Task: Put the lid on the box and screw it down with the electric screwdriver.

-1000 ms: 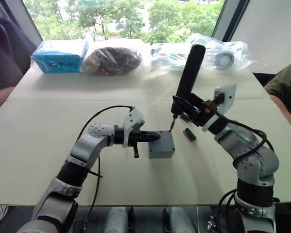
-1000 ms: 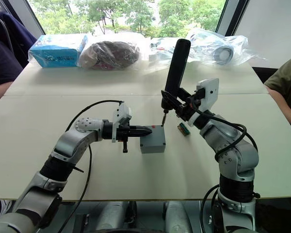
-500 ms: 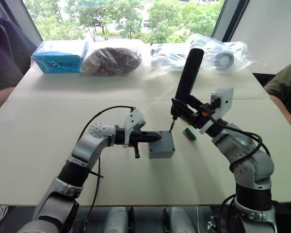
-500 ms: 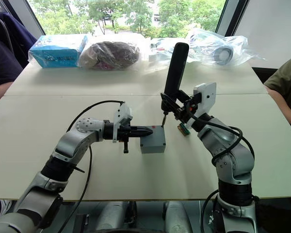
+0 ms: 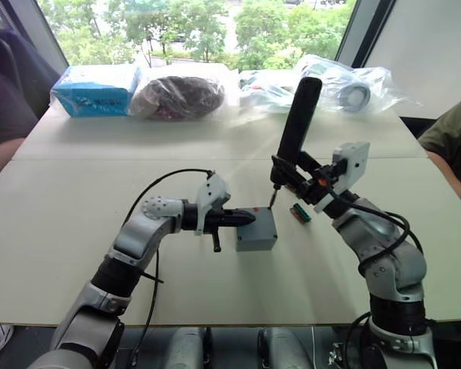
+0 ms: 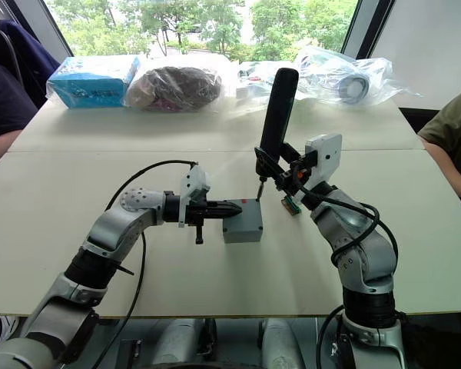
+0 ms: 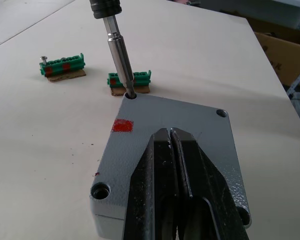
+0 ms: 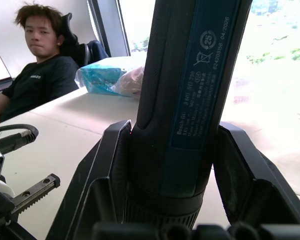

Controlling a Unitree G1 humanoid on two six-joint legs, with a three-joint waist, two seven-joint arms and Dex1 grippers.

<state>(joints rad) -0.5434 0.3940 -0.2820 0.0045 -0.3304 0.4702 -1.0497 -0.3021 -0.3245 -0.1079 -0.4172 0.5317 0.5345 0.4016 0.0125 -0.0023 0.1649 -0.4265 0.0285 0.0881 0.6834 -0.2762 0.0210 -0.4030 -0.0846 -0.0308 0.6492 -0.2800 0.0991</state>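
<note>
The grey lid (image 7: 195, 122) lies on the grey box (image 5: 256, 234) at the table's middle, with a red mark (image 7: 122, 125) near one edge. My left gripper (image 7: 169, 134) is shut, and its fingertips rest flat on the lid's top. In my right gripper (image 5: 293, 172), which is shut on it, the black electric screwdriver (image 5: 298, 115) stands nearly upright. Its metal bit (image 7: 119, 55) sits in the screw hole at the lid's far corner. Open screw holes show at the other lid corners.
Two small green blocks (image 7: 62, 66) (image 7: 130, 82) lie on the table just beyond the box. A blue package (image 5: 94, 88) and plastic bags (image 5: 186, 94) line the far edge. People sit at the table's left (image 8: 37, 82) and right (image 5: 455, 142).
My right arm's elbow and wrist have shifted slightly toward the box. The screwdriver's bit stays at the same lid corner. The left gripper has not moved.
</note>
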